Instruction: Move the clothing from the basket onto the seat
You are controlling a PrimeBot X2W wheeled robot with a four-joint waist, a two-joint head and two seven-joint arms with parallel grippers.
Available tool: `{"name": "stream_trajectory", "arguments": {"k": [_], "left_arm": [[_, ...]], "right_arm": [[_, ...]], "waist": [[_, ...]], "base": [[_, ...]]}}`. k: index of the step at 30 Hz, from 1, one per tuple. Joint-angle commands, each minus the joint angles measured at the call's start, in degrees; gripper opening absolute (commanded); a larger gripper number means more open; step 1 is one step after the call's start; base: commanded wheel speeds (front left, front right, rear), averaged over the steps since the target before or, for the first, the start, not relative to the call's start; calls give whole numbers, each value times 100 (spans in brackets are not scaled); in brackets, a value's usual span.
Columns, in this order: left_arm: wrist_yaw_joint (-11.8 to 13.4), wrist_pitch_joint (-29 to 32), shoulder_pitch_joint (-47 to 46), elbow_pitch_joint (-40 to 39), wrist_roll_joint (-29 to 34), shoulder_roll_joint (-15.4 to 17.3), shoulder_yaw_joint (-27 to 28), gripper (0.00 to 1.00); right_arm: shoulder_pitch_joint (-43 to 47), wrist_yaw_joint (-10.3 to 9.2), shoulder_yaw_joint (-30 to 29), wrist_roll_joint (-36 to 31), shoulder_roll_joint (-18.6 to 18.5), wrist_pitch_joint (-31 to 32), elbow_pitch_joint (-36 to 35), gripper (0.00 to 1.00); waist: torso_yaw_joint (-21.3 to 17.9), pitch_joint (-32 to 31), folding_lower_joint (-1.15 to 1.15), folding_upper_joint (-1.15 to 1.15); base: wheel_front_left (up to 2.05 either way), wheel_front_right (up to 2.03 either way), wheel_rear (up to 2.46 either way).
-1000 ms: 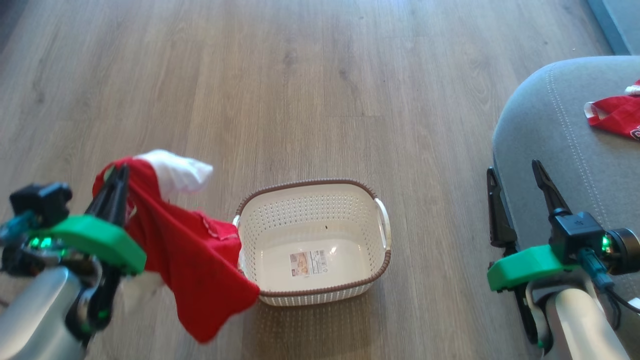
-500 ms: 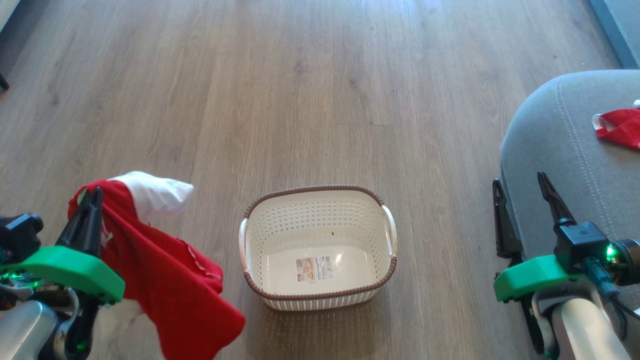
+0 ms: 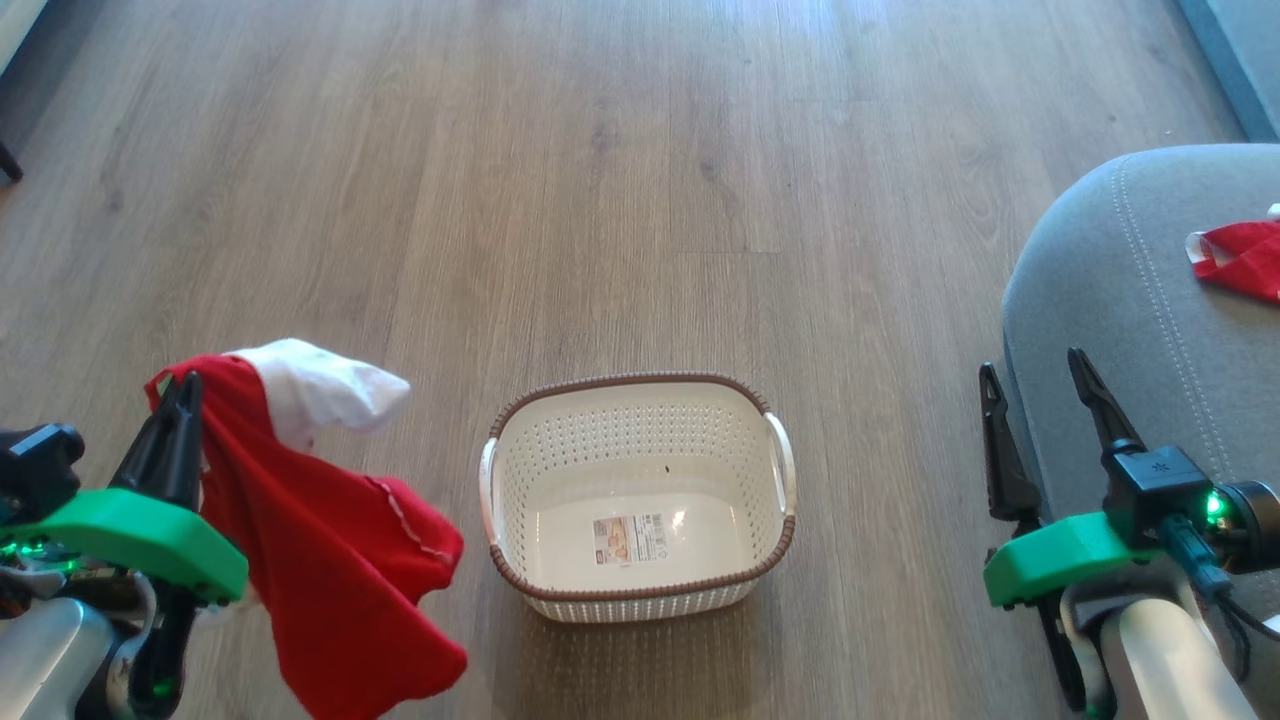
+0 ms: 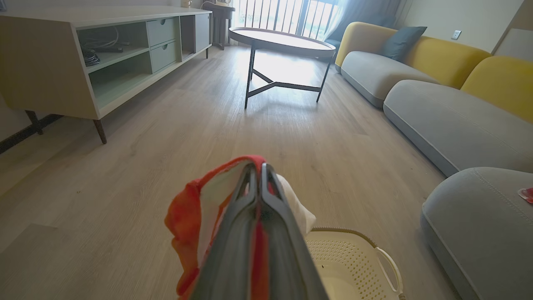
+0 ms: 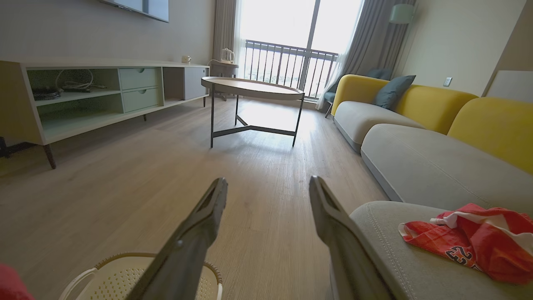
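One piece of clothing hangs from the left claw (image 3: 178, 420). Its fingers are pressed together on a red garment (image 3: 330, 570), with a white part (image 3: 320, 385) bunched at the top. The bundle is in the air at the near left, just left of the basket (image 3: 640, 592). The basket stands on the wooden floor (image 3: 600, 200) and holds nothing but its label. Another red piece (image 3: 1240, 255) lies on the seat (image 3: 1110, 300) at the right. The right claw (image 3: 1033, 375) is spread wide and holds nothing, close to the seat's rounded left edge.

Three risks, as I judge them:
- The garment is caught near the fingertips and could slide off on the way across.
- The long red tail hangs low and could snag the basket's rim or handle and drag it.
- A release short of the seat's curved edge would let the fabric slip to the floor.

The idle right claw also sits in the path to the seat. The floor beyond the basket is open, so a high carry over it has room.
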Motion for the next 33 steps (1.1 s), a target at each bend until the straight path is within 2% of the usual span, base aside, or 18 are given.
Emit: {"name": "stream_trajectory", "arguments": {"k": [1,7,11,15,25,29,33], "left_arm": [[-16,-26,-448,-119,-21,207,294,0],[-110,41,-656,-171,39,176,205,0],[-150,117,-841,-306,62,80,124,0],[-221,265,-1195,-485,210,-103,-105,0],[-488,758,-2067,-414,658,-906,-1021,0],[-634,844,-2317,-267,776,-1291,-1349,0],[-763,911,-2499,-176,882,-1607,-1637,0]], "right_arm": [[-151,40,109,42,-112,-9,-164,100],[-215,40,281,54,-164,41,-147,100],[-326,40,573,86,-195,85,-157,100],[-578,40,1118,188,-187,129,-118,100],[-1608,40,3151,665,-126,172,200,100],[-1966,40,3660,859,-113,151,301,100],[-2202,40,3905,986,-151,130,369,100]], "waist": [[3,6,0,0],[54,41,0,0],[108,52,0,0],[189,42,0,0],[376,-32,0,0],[444,-49,0,0],[485,-63,0,0]], "base": [[0,0,0],[0,0,0],[0,0,0],[0,0,0],[0,0,0],[0,0,0],[0,0,0]]}}
